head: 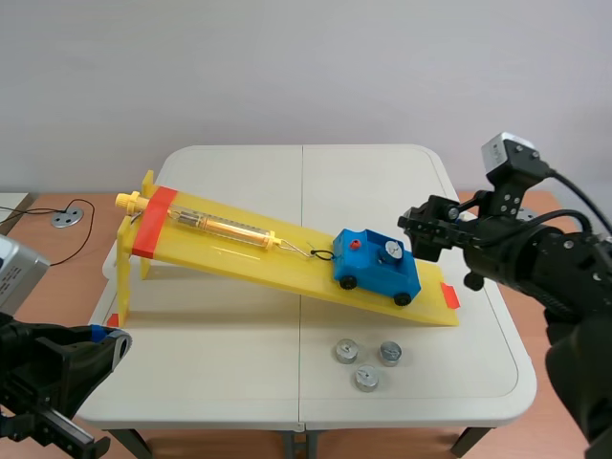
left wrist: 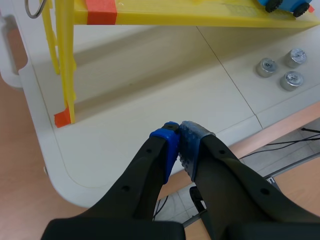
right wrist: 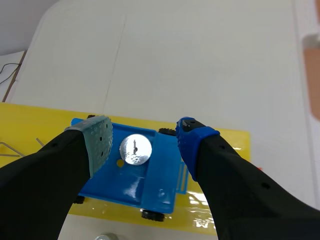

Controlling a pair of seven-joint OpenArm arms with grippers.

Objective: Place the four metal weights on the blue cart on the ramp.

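Note:
A blue cart (head: 376,267) sits low on the yellow ramp (head: 249,251), with one metal weight (head: 389,251) on its top. Three more metal weights (head: 366,362) lie on the table in front of the ramp. My right gripper (head: 413,229) hovers open just right of the cart; in the right wrist view its fingers straddle the weight (right wrist: 135,149) on the cart (right wrist: 135,172) without touching it. My left gripper (left wrist: 178,141) is shut on nothing over the table's near left corner, far from the three weights (left wrist: 283,69).
A yellow spring scale (head: 206,225) lies along the ramp, hooked to the cart by a wire. The ramp's raised end stands on a yellow frame (head: 125,258) at the left. A cable and metal disc (head: 65,218) lie on a side table.

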